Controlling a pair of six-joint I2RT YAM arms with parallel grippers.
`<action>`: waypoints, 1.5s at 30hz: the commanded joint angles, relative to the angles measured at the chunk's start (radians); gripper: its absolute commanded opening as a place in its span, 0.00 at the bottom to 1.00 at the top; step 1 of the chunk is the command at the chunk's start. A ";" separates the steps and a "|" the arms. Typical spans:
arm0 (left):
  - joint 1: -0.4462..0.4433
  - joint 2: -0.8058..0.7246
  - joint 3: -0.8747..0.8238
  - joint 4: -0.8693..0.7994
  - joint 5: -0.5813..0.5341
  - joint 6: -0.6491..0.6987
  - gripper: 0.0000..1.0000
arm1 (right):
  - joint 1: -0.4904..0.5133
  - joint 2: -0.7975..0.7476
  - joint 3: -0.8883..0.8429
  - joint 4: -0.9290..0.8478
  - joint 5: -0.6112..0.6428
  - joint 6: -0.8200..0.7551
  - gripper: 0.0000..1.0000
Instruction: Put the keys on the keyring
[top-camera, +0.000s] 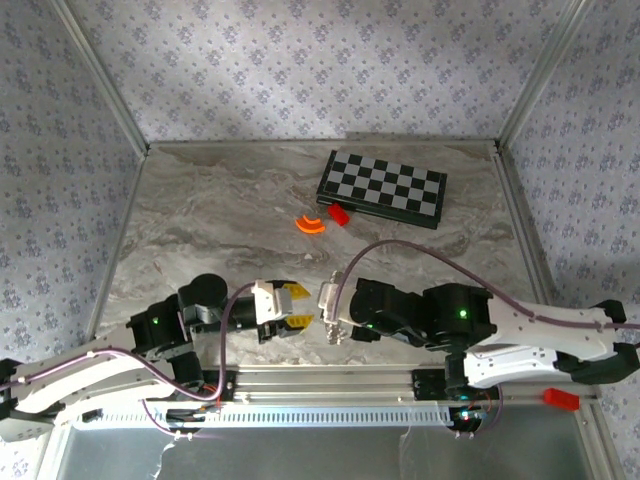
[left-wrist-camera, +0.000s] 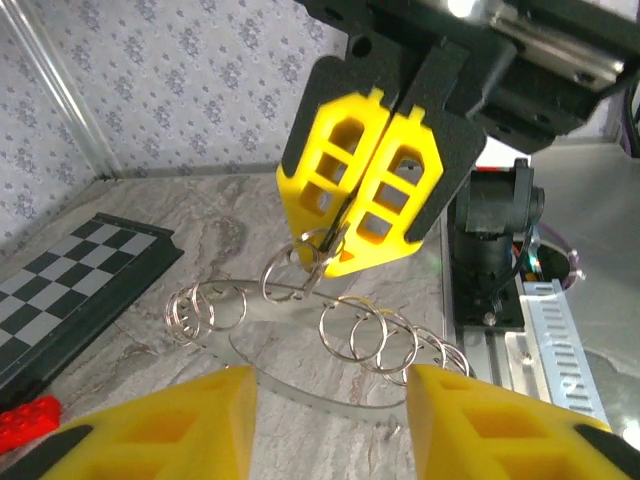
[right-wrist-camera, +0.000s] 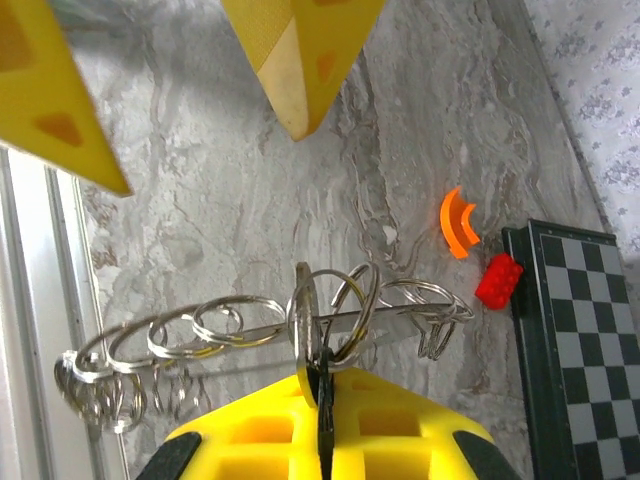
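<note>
The right pincer (left-wrist-camera: 330, 255) was clamped on one ring of the keyring chain (right-wrist-camera: 200, 330), its dark finger pads shut at its tips. The left pincer (top-camera: 297, 305) faced it, half open, empty.

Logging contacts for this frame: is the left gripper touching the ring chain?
Apart. The right wrist view shows bare table between the open left gripper and the ring chain.

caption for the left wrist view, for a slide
Right tool shut on a ring of the ring chain, seen between the left tool's open fingers.
</note>
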 joint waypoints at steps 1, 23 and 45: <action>0.002 -0.033 -0.029 0.096 -0.031 -0.047 0.46 | -0.010 0.039 0.056 -0.057 0.050 0.016 0.00; 0.003 -0.246 -0.147 0.026 -0.343 -0.147 0.99 | -0.308 0.153 0.068 -0.016 -0.170 0.141 0.00; 0.004 -0.259 -0.157 0.032 -0.401 -0.151 1.00 | -0.567 0.273 0.063 0.094 -0.355 0.154 0.00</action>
